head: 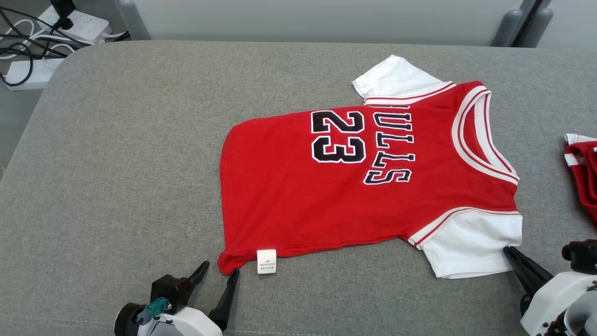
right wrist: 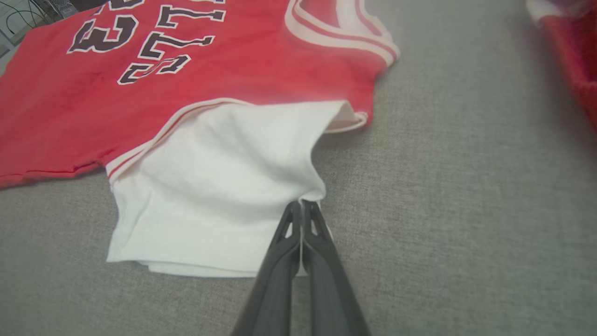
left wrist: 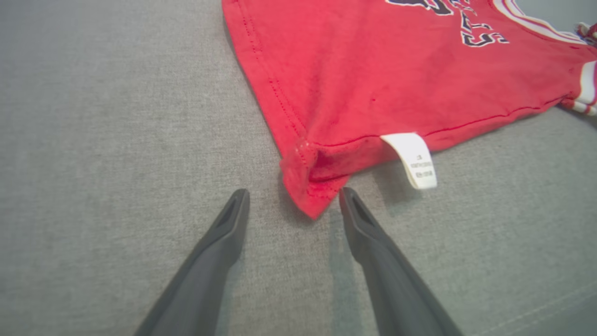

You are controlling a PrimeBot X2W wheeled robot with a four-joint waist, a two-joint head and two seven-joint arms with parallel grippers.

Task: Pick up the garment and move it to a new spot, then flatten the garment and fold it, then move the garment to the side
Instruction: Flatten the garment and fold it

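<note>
While the garment (head: 326, 196) lies spread out on the grey desk (head: 116, 163), right of the middle in the head view with its collar toward the robot's right and its hem toward the left, no fold is in it yet. It looks mostly flat, so the pick-up and move seem done and the flattening close to finished. The near hem corner (left wrist: 308, 186) is a little bunched, just beside the white care label (head: 266, 261). The left jaws stand spread wide with that corner between their tips, gripping nothing. The right jaws are clenched on the edge of the near white sleeve (right wrist: 210, 186), which puckers toward them (perhaps a last tug to smooth it). Folding and moving it aside remain. A second red garment (head: 583, 172) lies at the desk's right edge, well apart.
</note>
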